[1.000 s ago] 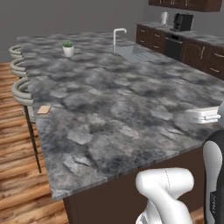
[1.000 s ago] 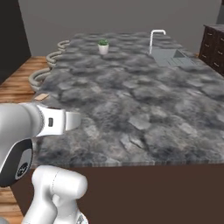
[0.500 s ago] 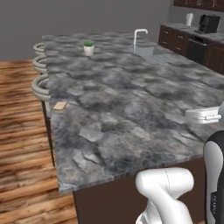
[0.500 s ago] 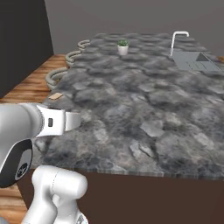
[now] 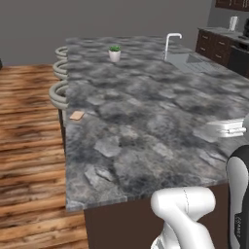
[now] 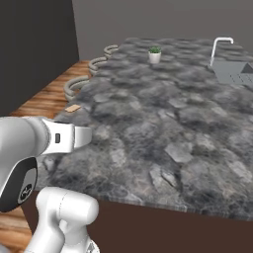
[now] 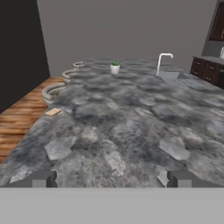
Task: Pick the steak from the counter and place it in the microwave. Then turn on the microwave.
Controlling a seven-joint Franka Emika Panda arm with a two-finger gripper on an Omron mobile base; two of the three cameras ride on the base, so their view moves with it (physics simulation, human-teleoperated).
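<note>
The claw (image 7: 112,178) hung wide open and empty at the near edge of the tabletop (image 5: 146,121), held back as if scouting. The steak lay near the left edge, by the stools; only a potted plant (image 5: 115,53) and a faucet (image 5: 171,41) stood far off.

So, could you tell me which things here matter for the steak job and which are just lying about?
For the job:
steak
counter
gripper, open, holding nothing

Just lying about:
potted plant
faucet
stools
</note>
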